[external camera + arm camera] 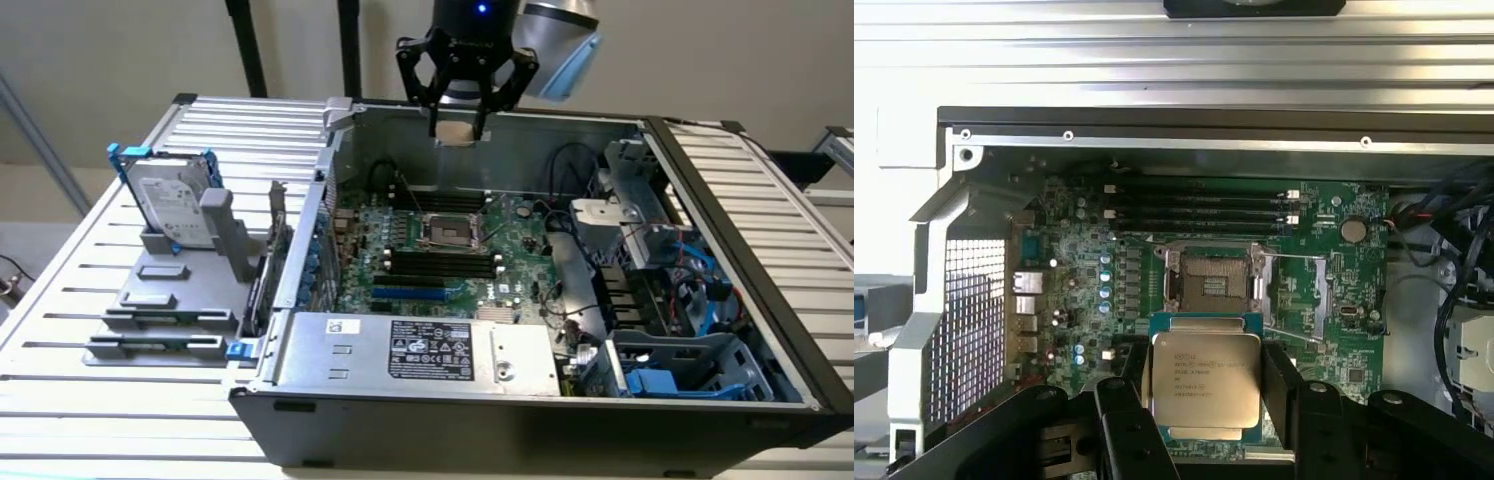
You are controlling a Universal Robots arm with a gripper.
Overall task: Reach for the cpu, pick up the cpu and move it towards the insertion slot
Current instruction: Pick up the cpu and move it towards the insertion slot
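The jaws are clamped on the cpu (1206, 388), one on each side, w/ its silver top facing the wrist cam. The gripper (458, 128) hangs high over the inside of the open pc case (534, 420), so the cpu (457, 131) is up in the air, not on the board. The slot (447, 232) lies lower, on the green board (514, 265), toward the back of the case. In the wrist view the slot (1212, 282) sits just beyond the cpu edge, apart from it; chip is roughly square w/ the frame.
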